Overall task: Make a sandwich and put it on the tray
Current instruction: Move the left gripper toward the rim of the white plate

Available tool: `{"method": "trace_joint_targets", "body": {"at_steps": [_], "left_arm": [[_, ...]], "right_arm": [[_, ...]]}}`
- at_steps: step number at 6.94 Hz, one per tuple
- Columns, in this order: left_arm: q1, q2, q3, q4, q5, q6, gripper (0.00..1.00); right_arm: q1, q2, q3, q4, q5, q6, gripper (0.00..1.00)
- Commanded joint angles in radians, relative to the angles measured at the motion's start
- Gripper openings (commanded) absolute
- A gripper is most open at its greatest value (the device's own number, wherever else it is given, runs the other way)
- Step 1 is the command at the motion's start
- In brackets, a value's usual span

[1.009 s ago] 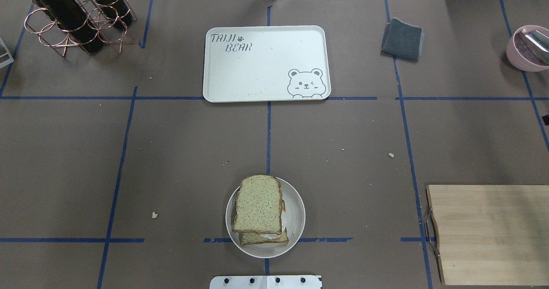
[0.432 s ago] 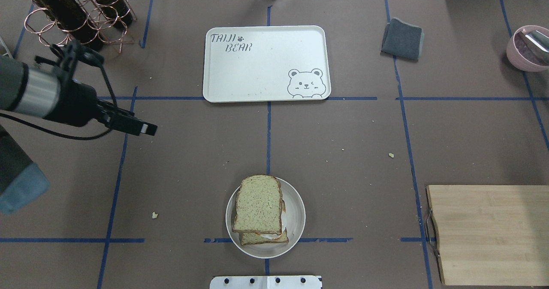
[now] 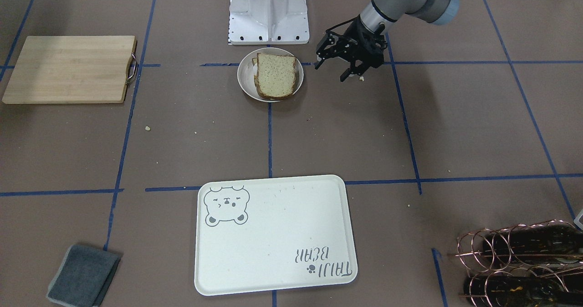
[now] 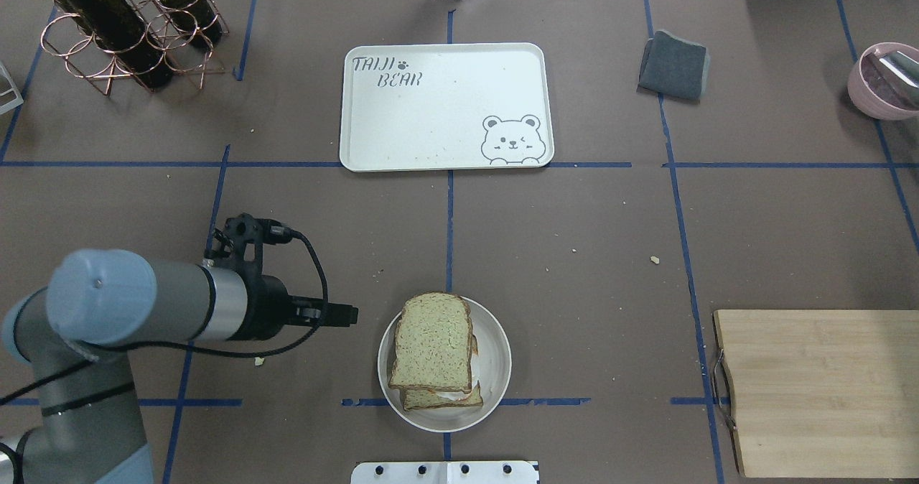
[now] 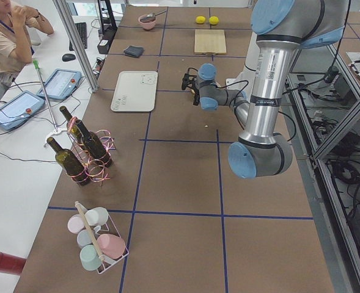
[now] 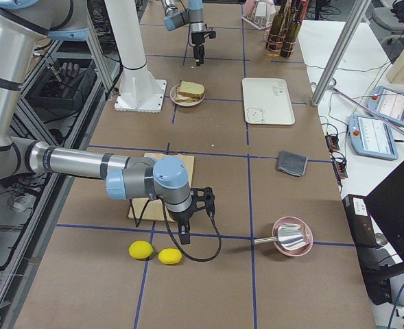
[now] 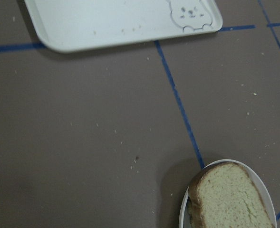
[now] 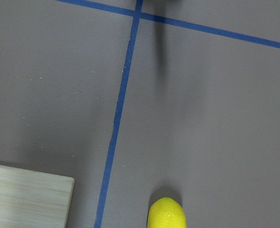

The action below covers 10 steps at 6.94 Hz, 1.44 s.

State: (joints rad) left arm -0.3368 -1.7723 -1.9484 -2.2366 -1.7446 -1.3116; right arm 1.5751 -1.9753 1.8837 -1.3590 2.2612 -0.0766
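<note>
The sandwich (image 4: 431, 351) lies on a small round off-white plate (image 4: 497, 340) near the table's front centre. It is two bread slices with a strip of egg white showing between them; the yolk is hidden. The cream bear tray (image 4: 445, 107) lies bare further back. My left gripper (image 4: 350, 314) is moving just left of the plate, apart from it. In the front-facing view, the left gripper (image 3: 330, 72) is open and empty. The left wrist view shows the top slice (image 7: 230, 197) and the tray (image 7: 120, 19). My right gripper (image 6: 186, 236) shows only in the exterior right view, open and empty.
A wooden cutting board (image 4: 818, 391) lies at the front right. A grey cloth (image 4: 673, 65) and a pink bowl (image 4: 879, 82) are at the back right. A wire rack of wine bottles (image 4: 129, 24) stands at the back left. Two lemons (image 6: 153, 252) lie near the right gripper.
My left arm came into the overhead view from the left, then swept toward the front of the table and is still moving beside the plate. The sandwich and tray have not moved.
</note>
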Motion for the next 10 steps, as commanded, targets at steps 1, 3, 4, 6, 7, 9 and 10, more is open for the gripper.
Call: {"method": "trace_joint_targets", "body": {"at_steps": [1, 3, 4, 6, 7, 9, 10], "left_arm": [[0.143, -0.025, 0.046, 0.011, 0.143, -0.128, 0.59], [0.159, -0.087, 0.112, 0.011, 0.171, -0.146, 0.52], [0.159, -0.091, 0.109, 0.011, 0.168, -0.146, 0.48], [0.159, -0.102, 0.115, 0.011, 0.165, -0.146, 0.11], [0.157, -0.099, 0.115, 0.011, 0.166, -0.146, 0.0], [0.157, -0.099, 0.105, 0.012, 0.157, -0.143, 0.0], [0.142, -0.102, 0.098, 0.014, 0.128, -0.138, 0.0]], "right_arm": [[0.014, -0.007, -0.002, 0.0, 0.006, 0.0, 1.0], [0.034, -0.007, -0.002, 0.0, 0.008, -0.003, 1.0], [0.045, -0.008, -0.003, 0.0, 0.008, -0.008, 1.0], [0.049, -0.013, -0.012, 0.001, 0.006, -0.011, 1.0], [0.049, -0.013, -0.015, 0.001, 0.005, -0.011, 1.0], [0.051, -0.013, -0.024, 0.003, 0.001, -0.014, 1.0], [0.051, -0.013, -0.032, 0.006, 0.0, -0.015, 1.0]]}}
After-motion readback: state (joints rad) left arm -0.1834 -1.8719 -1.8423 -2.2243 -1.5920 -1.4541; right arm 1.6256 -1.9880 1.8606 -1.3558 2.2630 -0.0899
